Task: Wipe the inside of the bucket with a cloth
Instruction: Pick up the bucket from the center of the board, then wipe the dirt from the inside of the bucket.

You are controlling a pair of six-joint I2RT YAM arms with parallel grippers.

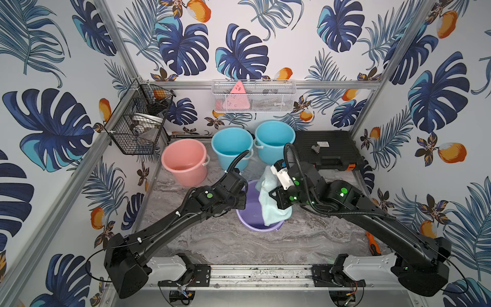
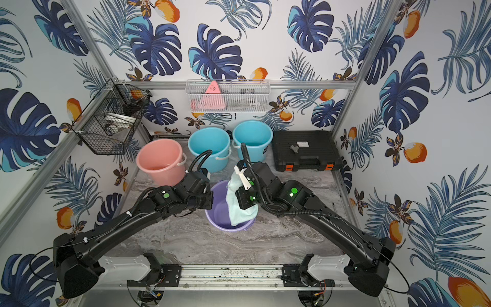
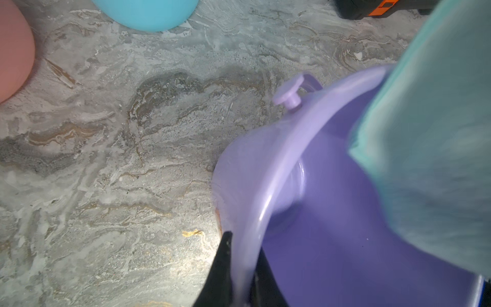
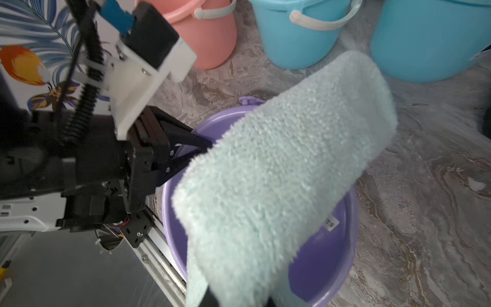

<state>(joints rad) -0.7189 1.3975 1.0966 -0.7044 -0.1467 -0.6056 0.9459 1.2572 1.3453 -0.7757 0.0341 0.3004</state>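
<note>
At the middle of the worktop [image 1: 292, 239] stands the purple bucket [image 1: 251, 212], its rim pinched by the left gripper [image 3: 243, 265], which appears to steady it. Over its mouth the right gripper [image 4: 239, 299] is clamped on the pale mint cloth [image 1: 268, 207], which hangs across the opening with its lower end by the near rim; whether it touches the inner wall I cannot tell. Grasping and bracing look done, while the wiping itself, walls and floor, seems barely begun or yet to start.
</note>
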